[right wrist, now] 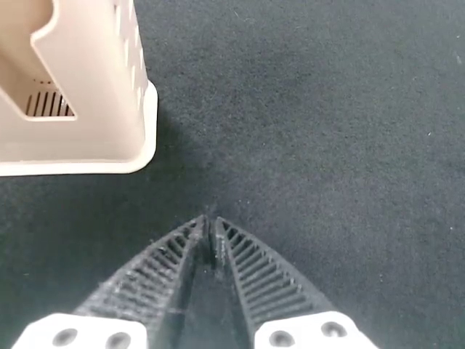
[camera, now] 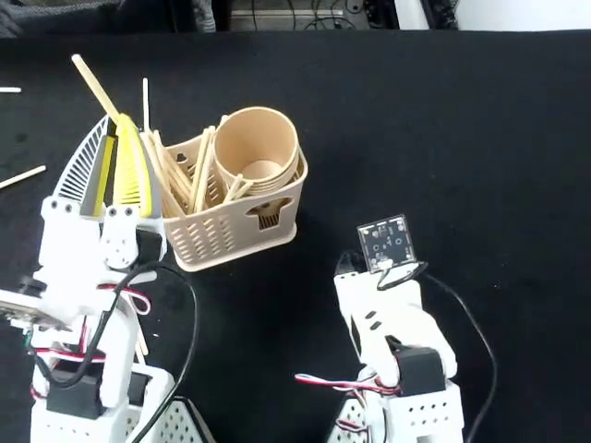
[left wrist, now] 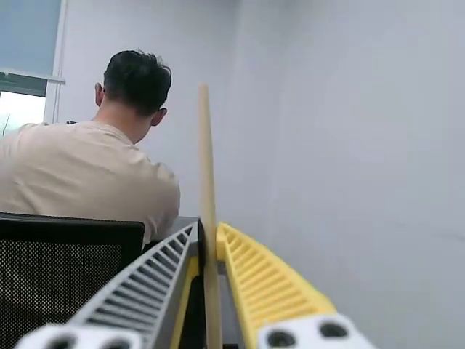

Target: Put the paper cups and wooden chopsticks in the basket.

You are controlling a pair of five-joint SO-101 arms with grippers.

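Note:
A beige slotted basket (camera: 242, 231) stands mid-table. Stacked paper cups (camera: 259, 148) lie tilted in it beside several wooden chopsticks (camera: 180, 171). Left of the basket, my left gripper (camera: 120, 129) is raised and shut on one chopstick (camera: 95, 86), which sticks out past the fingertips. The left wrist view has that chopstick (left wrist: 205, 182) clamped between the grey and yellow fingers (left wrist: 251, 265) of the gripper (left wrist: 209, 236), pointing up into the room. My right gripper (right wrist: 209, 225) is shut on nothing, low over the black cloth just in front of the basket's corner (right wrist: 109, 94).
Two loose chopsticks lie on the black cloth at the far left, one (camera: 23, 175) near the left arm and another (camera: 9, 89) farther back. The right arm's base (camera: 406, 369) sits at the front right. The cloth to the right of the basket is bare.

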